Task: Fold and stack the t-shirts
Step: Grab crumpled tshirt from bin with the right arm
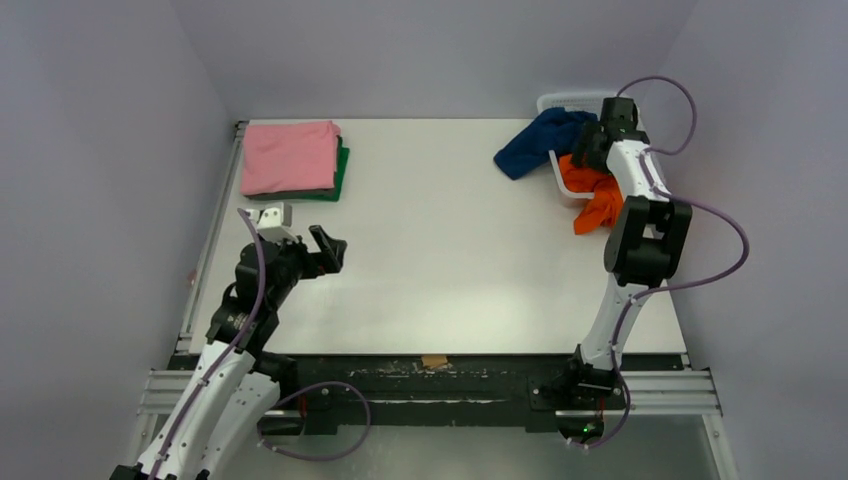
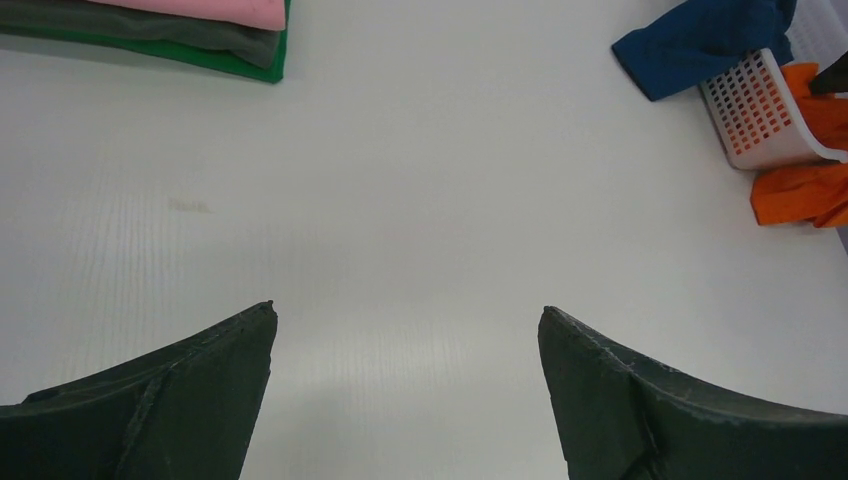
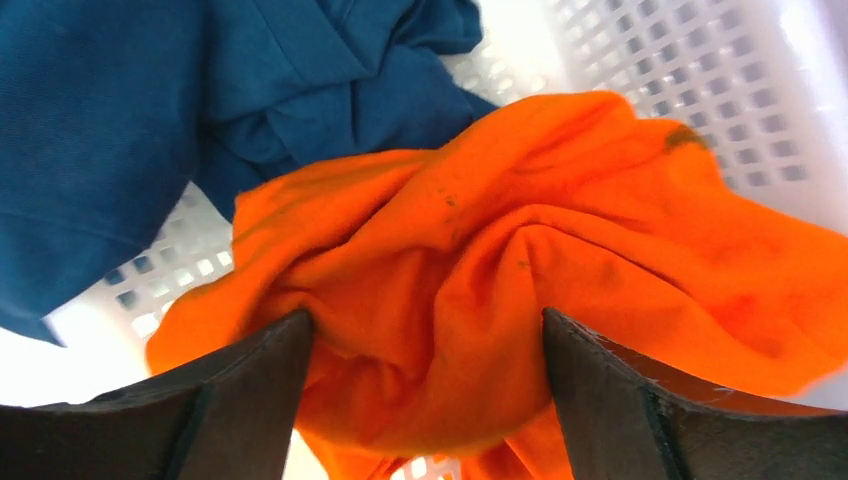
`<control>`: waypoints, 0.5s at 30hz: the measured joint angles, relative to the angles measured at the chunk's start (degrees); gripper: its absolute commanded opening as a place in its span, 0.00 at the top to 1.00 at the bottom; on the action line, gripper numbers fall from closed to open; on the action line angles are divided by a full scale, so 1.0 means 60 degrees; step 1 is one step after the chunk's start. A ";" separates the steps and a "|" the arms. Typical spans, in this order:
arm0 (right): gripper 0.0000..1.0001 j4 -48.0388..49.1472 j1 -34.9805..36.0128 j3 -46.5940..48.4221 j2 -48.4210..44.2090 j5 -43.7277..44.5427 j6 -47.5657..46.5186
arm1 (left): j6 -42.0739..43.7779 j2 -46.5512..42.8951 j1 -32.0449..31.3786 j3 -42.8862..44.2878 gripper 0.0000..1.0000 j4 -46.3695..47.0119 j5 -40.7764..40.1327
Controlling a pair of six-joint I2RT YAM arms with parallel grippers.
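A folded pink t-shirt [image 1: 290,156] lies on a folded dark green t-shirt [image 1: 341,172] at the table's back left; both show in the left wrist view, pink [image 2: 215,10] over green [image 2: 150,50]. A navy t-shirt [image 1: 538,140] and an orange t-shirt [image 1: 592,196] hang out of a white mesh basket [image 1: 562,102] at the back right. My right gripper [image 3: 425,335] is open, its jaws astride a bunched fold of the orange t-shirt [image 3: 520,250], beside the navy t-shirt [image 3: 180,110]. My left gripper [image 2: 408,320] is open and empty above bare table [image 2: 400,200].
The basket [image 2: 760,115] stands at the table's right back corner, with navy cloth [image 2: 700,40] and orange cloth [image 2: 800,190] draped over its rim. The basket's mesh wall [image 3: 700,70] surrounds the right gripper. Purple cables loop off both arms.
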 measured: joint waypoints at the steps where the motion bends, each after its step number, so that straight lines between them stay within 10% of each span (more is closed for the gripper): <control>1: 0.26 -0.0055 -0.0025 0.0113 0.0270 -0.0076 -0.0076 | 0.0000 0.0047 0.0000 0.0000 0.00 0.0000 0.0000; 7: 0.98 -0.0219 -0.0033 0.0430 0.1151 -0.0623 -0.0277 | 0.0000 0.0157 0.0000 0.0018 0.00 -0.0007 -0.0025; 15: 1.00 0.0058 -0.0058 -0.0117 -0.1016 -0.1147 0.0131 | -0.0036 -0.0138 0.0000 0.0124 0.00 -0.0051 -0.0062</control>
